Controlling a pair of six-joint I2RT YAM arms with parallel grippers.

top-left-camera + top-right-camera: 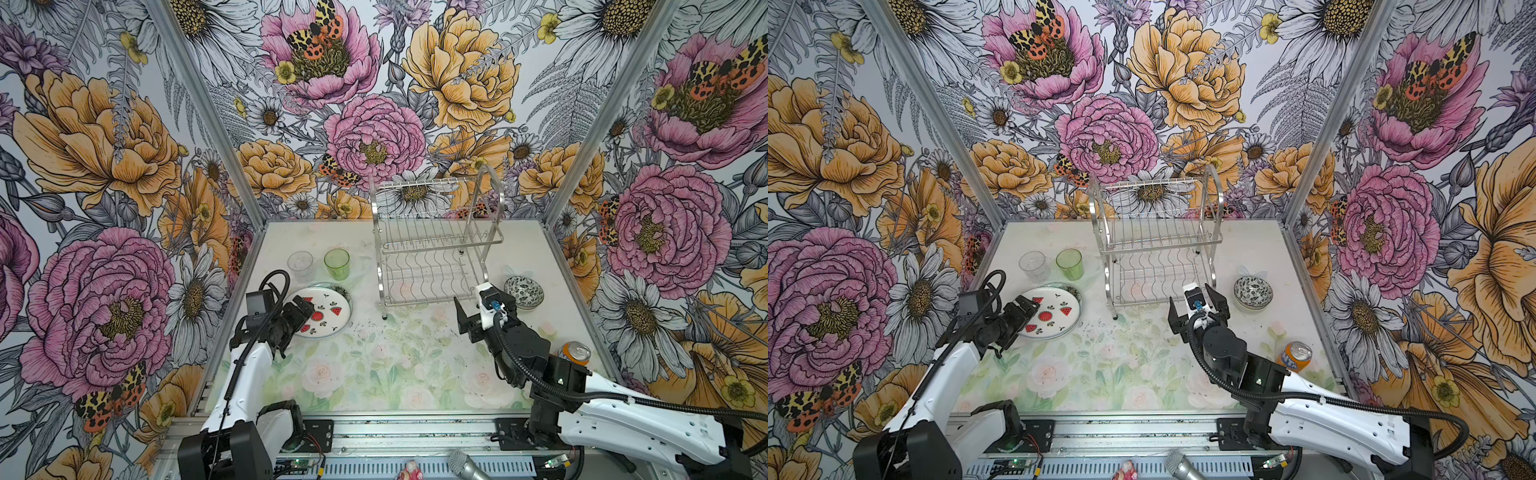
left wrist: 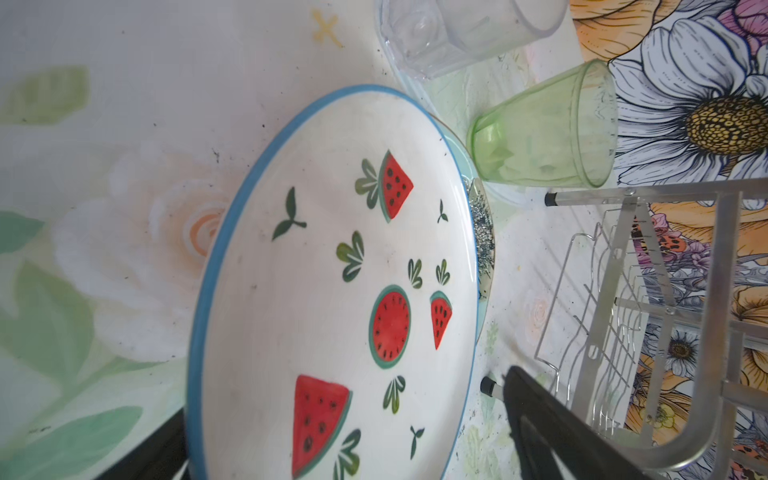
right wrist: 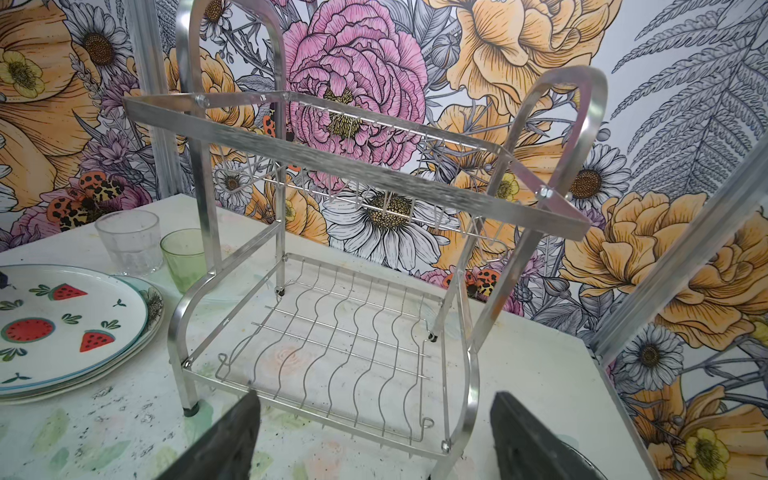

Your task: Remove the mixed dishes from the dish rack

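Left wrist view first, and it has the close-up: the watermelon plate (image 2: pixel 332 291), white with a blue rim, lies flat on top of an aqua plate (image 2: pixel 459 153). Under both sits a plate with black drawing (image 2: pixel 482 237). In both top views those lower two are mere slivers.

The left end effector (image 2: pixel 347 392) has its jaws spread wide, one to either side of the plate's near rim and pinching nothing. Just beyond it, past the plates, stand the clear tumbler (image 1: pixel 300 264) and the green tumbler (image 1: pixel 336 262), both upright on the tabletop (image 1: pixel 374 365).

Over to the right wrist view, low and head-on to the dish rack (image 3: pixel 332 249). It's shiny chrome in two tiers with arched handles, and the tabletop shows through its wavy wires.

The top views catch the patterned bowl (image 1: pixel 1252 293), off the right end effector's (image 1: pixel 1194 301) right side. They also catch the drink can (image 1: pixel 1296 355), back beside that arm.

The left arm reaches forward, wrist low over the plates. The right arm comes in bent from the near right corner. Its jaws are spread on nothing, and the dish rack's lower tier is straight ahead, near but apart.
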